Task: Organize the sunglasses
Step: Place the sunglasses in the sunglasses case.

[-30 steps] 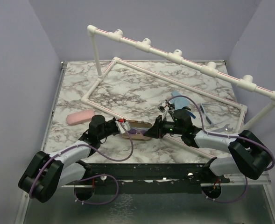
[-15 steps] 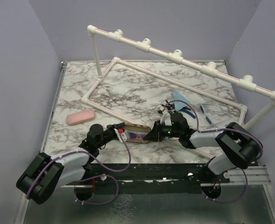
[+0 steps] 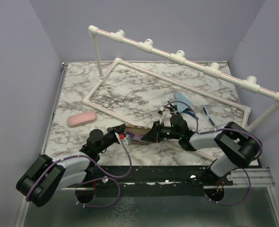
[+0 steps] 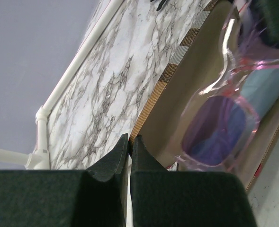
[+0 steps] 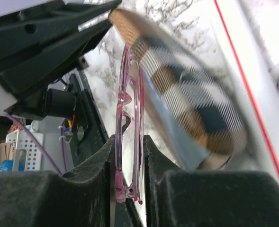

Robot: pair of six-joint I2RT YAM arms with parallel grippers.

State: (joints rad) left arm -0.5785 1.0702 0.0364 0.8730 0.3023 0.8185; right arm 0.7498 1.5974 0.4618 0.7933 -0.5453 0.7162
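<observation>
Left gripper (image 4: 130, 144) is pinched tight on the rim of the open brown plaid case (image 4: 175, 66), steadying it. Pink sunglasses (image 4: 220, 127) sit over its lining, the frame nipped narrowly by the right gripper (image 5: 129, 142). Looks like the seating step. Next it needs a gentle release, then the lid closed.

Pink-frame sunglasses (image 4: 215, 127) w/ purple lenses; brown plaid case (image 5: 191, 109); grey-veined marble table (image 3: 130, 90).
</observation>
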